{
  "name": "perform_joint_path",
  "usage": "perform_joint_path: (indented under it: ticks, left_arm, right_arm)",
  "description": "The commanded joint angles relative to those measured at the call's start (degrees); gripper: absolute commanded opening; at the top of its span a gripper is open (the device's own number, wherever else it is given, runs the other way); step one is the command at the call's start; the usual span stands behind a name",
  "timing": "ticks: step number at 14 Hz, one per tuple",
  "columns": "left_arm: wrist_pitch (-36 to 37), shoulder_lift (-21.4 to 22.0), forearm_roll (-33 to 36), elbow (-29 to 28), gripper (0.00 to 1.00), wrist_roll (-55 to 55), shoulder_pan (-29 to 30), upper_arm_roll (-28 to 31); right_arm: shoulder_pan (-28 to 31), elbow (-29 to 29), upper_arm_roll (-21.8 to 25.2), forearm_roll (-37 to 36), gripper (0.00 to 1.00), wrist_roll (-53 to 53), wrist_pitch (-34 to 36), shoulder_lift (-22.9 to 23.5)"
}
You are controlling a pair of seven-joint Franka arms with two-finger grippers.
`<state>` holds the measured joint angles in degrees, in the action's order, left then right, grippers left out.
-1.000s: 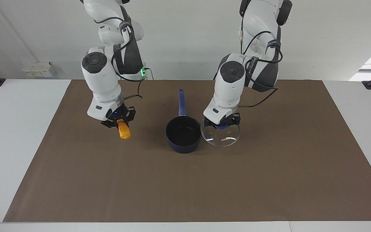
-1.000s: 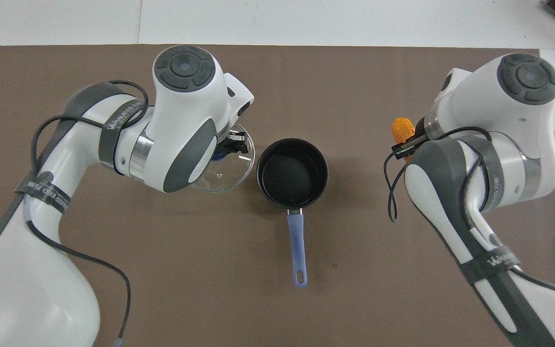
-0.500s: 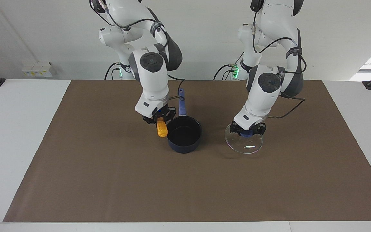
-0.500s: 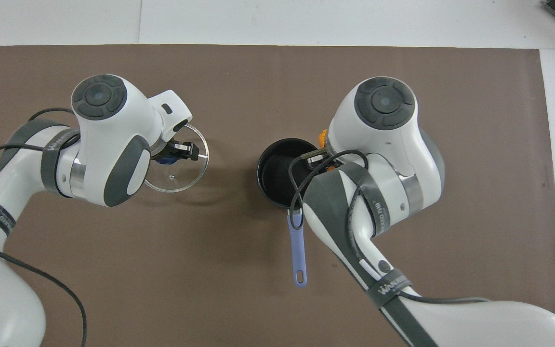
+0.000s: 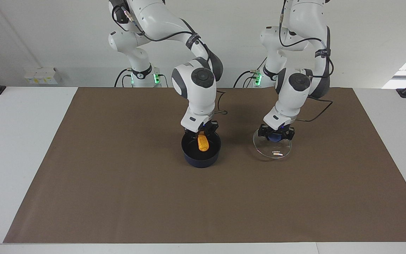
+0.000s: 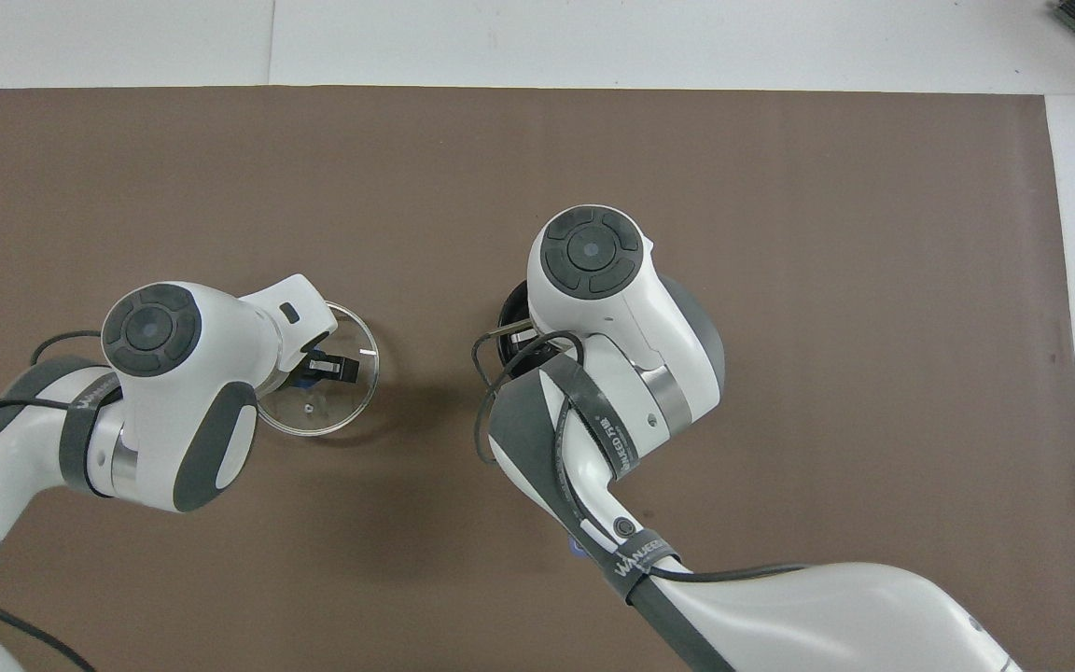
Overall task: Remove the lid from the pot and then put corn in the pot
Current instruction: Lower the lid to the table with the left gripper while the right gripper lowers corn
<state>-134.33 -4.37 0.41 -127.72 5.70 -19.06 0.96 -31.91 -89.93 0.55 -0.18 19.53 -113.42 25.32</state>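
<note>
The dark blue pot stands mid-table with its lid off. My right gripper is over the pot, shut on the top end of the orange-yellow corn, which hangs upright inside the pot's rim. My left gripper is shut on the blue knob of the clear glass lid, beside the pot toward the left arm's end of the table, at or just above the mat. In the overhead view the right arm hides all but a sliver of the pot. The lid shows under the left gripper.
A brown mat covers most of the white table. The pot's handle is hidden by the right arm. Small white boxes sit at the table's edge near the right arm's end.
My right gripper has carried the corn from beside the pot to over it and lowered it inside the rim. My left gripper has taken the lid lower and a little nearer the robots.
</note>
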Motion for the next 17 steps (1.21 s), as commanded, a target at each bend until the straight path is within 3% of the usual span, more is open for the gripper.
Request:
perform_joint_path:
  ticks: [1, 6, 7, 8, 9, 12, 14, 16, 17]
  left_arm:
    - [-3.0, 4.7, 0.3, -7.0, 0.0, 0.5, -0.6, 0.0]
    - [-5.4, 3.8, 0.2, -8.7, 0.0, 0.8, -0.6, -0.2]
    - [-5.3, 3.8, 0.2, -8.7, 0.3, 0.8, -0.6, -0.1]
    - [-5.3, 3.8, 0.2, -8.7, 0.49, 0.7, -0.5, -0.2]
    - [-5.3, 3.8, 0.2, -8.6, 0.99, 0.7, -0.6, -0.1]
    - [-5.2, 2.8, 0.2, -7.1, 1.0, 0.7, -0.5, -0.1]
    - [-4.9, 2.1, 0.2, -5.4, 1.0, 0.4, -0.5, 0.0]
    - [-4.5, 1.6, 0.2, -3.1, 1.0, 0.3, -0.2, 0.0]
    - [-3.2, 1.5, 0.2, -1.3, 1.0, 0.0, 0.0, 0.0]
  right_arm:
    - [0.4, -0.9, -0.1, 1.0, 0.0, -0.2, -0.9, 1.0]
    - [0.4, -3.1, -0.1, 1.3, 0.0, -1.9, -3.1, 1.7]
    - [0.4, -3.3, -0.2, 1.3, 0.0, -2.0, -4.0, 1.8]
    - [0.4, -3.7, -0.2, 1.3, 0.0, -2.3, -4.9, 1.8]
    - [0.7, -3.9, -0.2, 1.4, 0.0, -3.6, -5.1, 1.8]
    - [1.3, -3.5, -0.2, 1.8, 0.0, -4.6, -5.5, 1.9]
    - [1.3, -4.7, -0.2, 6.0, 0.09, -4.9, -9.1, 2.3]
    - [1.4, -5.5, -0.2, 6.3, 0.26, -5.7, -9.5, 2.2]
    - [1.4, -5.5, -0.1, 6.2, 0.44, -5.9, -9.6, 2.2]
